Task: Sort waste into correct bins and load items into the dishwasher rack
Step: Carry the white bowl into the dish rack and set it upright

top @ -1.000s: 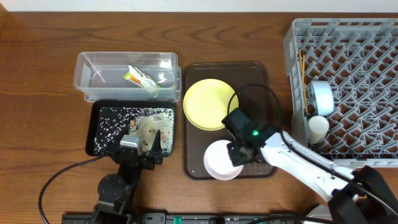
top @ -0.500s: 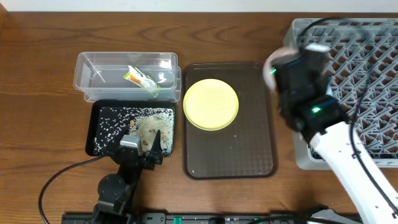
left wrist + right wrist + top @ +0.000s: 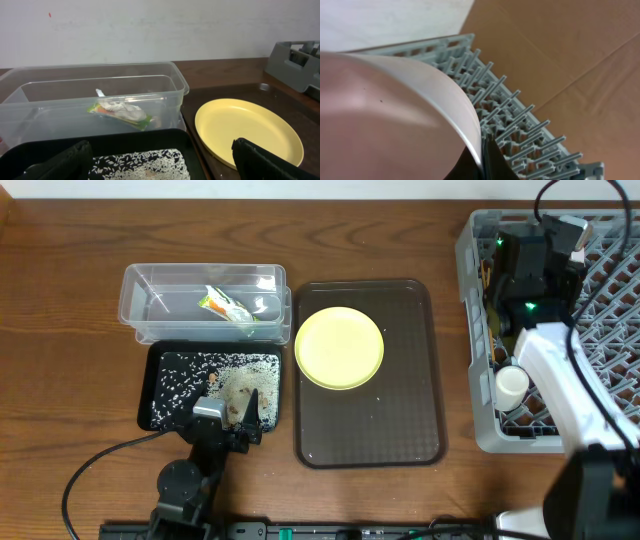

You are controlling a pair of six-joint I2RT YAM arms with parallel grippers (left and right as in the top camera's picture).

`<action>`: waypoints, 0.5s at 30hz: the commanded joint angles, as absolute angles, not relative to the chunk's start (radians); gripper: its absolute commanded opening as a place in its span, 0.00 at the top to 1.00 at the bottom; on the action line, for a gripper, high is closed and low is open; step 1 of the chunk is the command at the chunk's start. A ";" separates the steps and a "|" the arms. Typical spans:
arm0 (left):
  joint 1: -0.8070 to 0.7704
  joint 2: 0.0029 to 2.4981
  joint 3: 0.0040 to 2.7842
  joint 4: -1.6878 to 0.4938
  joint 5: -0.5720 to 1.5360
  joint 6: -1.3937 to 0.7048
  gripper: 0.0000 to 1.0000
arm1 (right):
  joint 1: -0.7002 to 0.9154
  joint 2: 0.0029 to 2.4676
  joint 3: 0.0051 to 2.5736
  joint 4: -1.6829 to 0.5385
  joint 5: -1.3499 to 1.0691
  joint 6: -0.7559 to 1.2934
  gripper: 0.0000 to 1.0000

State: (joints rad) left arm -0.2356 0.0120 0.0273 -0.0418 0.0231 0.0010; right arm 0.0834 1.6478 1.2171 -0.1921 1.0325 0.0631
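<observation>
My right gripper (image 3: 535, 250) is over the far left corner of the grey dishwasher rack (image 3: 600, 330). It is shut on the rim of the white bowl (image 3: 395, 115), held tilted just above the rack's pegs (image 3: 520, 125); its jaws (image 3: 485, 160) pinch the rim. The small white cup (image 3: 511, 383) stands in the rack. The light-blue bowl is hidden under the arm. The pale-yellow plate (image 3: 339, 347) lies on the brown serving tray (image 3: 400, 420). My left gripper (image 3: 235, 410) is open and empty over the black tray (image 3: 160, 395), which holds rice crumbs (image 3: 140, 162). The wrapper (image 3: 225, 306) lies in the clear tub (image 3: 140, 285).
The clear tub stands behind the black tray, both left of the brown serving tray. The rack stands at the right edge of the table. A black cable runs from the left arm across the front left of the table.
My right arm has carried the white bowl from above the rack's left wall further back, over the rack's far left corner. The left arm has not moved.
</observation>
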 commanded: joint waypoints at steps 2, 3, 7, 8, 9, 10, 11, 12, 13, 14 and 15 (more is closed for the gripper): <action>-0.229 0.006 0.004 -0.069 0.014 0.011 0.09 | 0.039 1.756 1.222 -0.122 1.110 -0.048 0.99; -0.229 0.006 0.004 -0.069 0.014 0.011 0.09 | 0.039 1.771 1.222 -0.120 1.110 -0.051 0.99; -0.229 0.006 0.004 -0.069 0.014 0.011 0.09 | 0.042 1.843 1.222 -0.114 1.110 -0.071 0.99; -0.229 0.006 0.004 -0.070 0.014 0.011 0.09 | 0.045 1.855 1.222 -0.114 1.110 -0.076 0.99; -0.229 0.006 0.004 -0.069 0.014 0.011 0.09 | 0.049 1.866 1.222 -0.114 1.110 -0.077 0.99; -0.229 0.006 0.004 -0.069 0.014 0.011 0.09 | 0.056 1.872 1.222 -0.114 1.103 -0.077 0.99; -0.229 0.006 0.004 -0.069 0.014 0.011 0.09 | 0.063 1.879 1.222 -0.112 1.089 -0.077 0.99; -0.229 0.006 0.004 -0.069 0.014 0.011 0.09 | 0.070 1.880 1.222 -0.113 1.082 -0.077 0.99; -0.229 0.006 0.004 -0.069 0.014 0.011 0.09 | 0.080 1.882 1.222 -0.115 1.073 -0.077 0.99; -0.229 0.006 0.004 -0.069 0.014 0.011 0.09 | 0.096 1.882 1.222 -0.119 1.053 -0.078 0.99; -0.229 0.006 0.004 -0.069 0.014 0.011 0.09 | 0.109 1.882 1.222 -0.121 1.046 -0.089 0.99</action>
